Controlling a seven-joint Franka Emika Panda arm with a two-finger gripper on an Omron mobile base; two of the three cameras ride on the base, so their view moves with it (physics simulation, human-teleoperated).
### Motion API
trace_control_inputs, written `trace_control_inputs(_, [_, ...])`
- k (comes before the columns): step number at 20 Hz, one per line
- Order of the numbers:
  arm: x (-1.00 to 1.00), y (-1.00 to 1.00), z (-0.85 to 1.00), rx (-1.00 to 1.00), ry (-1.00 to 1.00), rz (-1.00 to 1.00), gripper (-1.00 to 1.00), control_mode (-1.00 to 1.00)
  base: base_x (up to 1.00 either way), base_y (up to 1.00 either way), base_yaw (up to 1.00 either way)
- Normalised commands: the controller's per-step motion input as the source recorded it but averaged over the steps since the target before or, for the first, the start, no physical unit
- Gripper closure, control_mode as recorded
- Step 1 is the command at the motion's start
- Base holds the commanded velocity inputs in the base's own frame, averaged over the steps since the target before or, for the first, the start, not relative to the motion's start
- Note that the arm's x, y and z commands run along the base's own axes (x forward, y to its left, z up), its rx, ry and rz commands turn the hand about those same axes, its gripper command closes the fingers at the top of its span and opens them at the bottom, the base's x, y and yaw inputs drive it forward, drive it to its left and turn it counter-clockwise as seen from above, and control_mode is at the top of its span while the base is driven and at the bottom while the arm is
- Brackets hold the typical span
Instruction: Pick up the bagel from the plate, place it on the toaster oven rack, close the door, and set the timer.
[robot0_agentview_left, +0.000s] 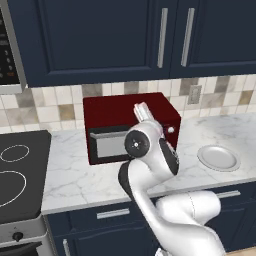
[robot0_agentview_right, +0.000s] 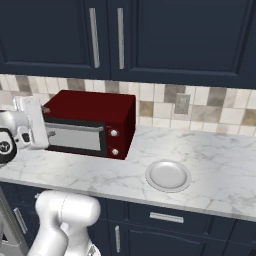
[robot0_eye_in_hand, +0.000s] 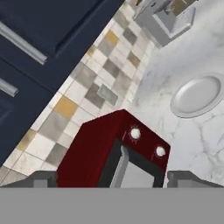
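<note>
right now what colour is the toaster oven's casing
Dark red, with a black-framed door; the toaster oven shows best in the right base view.

No lettering can be read anywhere (panel marks at far left blurred).

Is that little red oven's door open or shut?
Shut: the black-framed glass door stands upright, flush against the dark red toaster oven, silver handle on top.

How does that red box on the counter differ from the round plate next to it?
The toaster oven is a dark red, boxy thing that stands tall against the tiled wall; the plate is pale grey, round and lies flat nearer the counter's front edge. The oven is far bigger and has a closed glass door and two white knobs; the plate is plain and empty. Both sit on the marble counter.
</note>
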Motion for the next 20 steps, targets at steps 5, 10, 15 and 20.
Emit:
trace_control_inputs(5, [-0.06,-0.77,0.0,0.0,0.27,0.16,-1.0,-1.0,0.0,0.0,0.0])
trace_control_inputs(10, [0.0,-0.64,0.0,0.0,0.34,0.14,-1.0,-1.0,0.0,0.0,0.0])
trace_control_inputs(15, [0.0,-0.42,0.0,0.0,0.39,0.18,-1.0,-1.0,0.0,0.0,0.0])
trace_control_inputs(20, [0.0,-0.28,-0.29,-0.01,0.27,0.38,-1.0,-1.0,0.0,0.0,0.0])
